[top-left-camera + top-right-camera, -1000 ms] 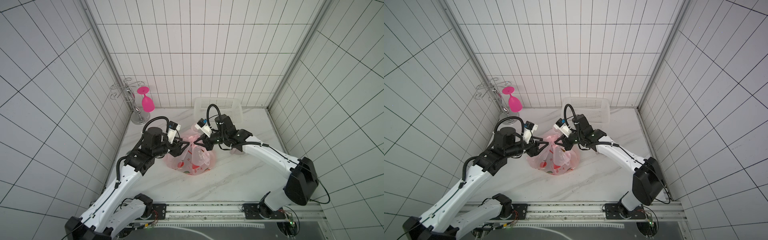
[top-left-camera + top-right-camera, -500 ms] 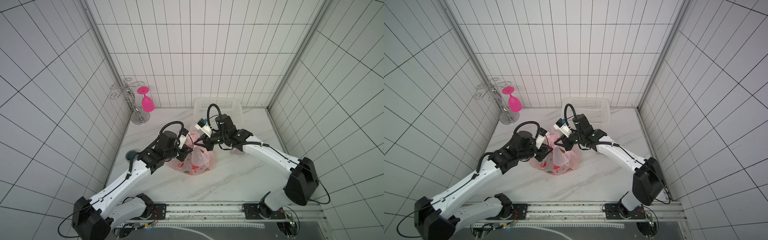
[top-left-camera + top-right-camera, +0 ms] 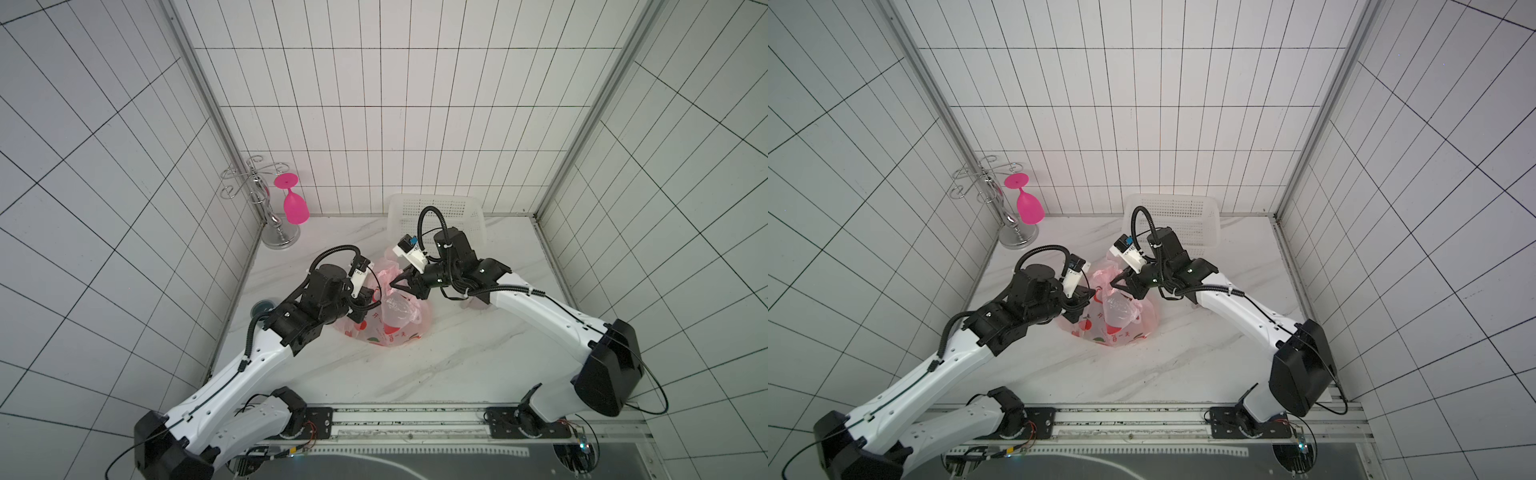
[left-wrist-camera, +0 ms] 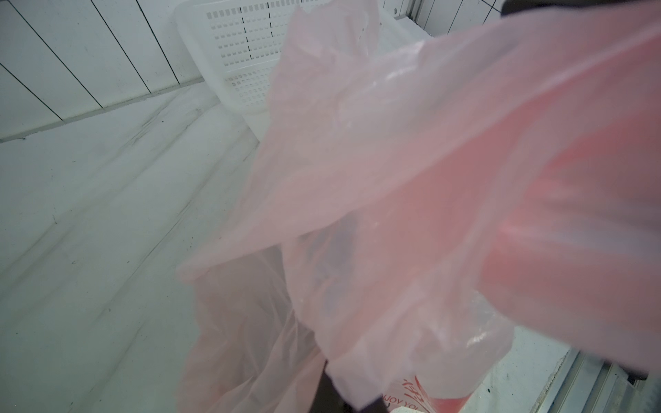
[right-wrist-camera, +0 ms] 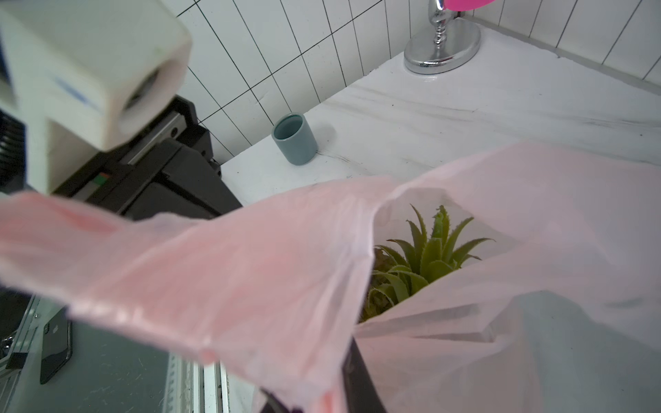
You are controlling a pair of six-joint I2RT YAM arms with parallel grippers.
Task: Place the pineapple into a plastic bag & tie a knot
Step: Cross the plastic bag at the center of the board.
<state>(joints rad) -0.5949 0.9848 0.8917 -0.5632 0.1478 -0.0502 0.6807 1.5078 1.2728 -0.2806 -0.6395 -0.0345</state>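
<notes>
Left claw (image 3: 371, 301) moved in, now pinching plastic bag (image 3: 395, 332) handle; right claw (image 3: 398, 284) grip unclear.

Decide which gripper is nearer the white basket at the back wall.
Right. The right gripper sits just in front of the white basket, at the far edge of the plastic bag; the left gripper is farther off, on the bag's left side.

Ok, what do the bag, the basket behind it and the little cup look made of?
The plastic bag: thin translucent pink film, crinkled and glossy. The basket: rigid white plastic, perforated walls. The cup: matte grey-blue; ceramic or plastic, can't tell.
</notes>
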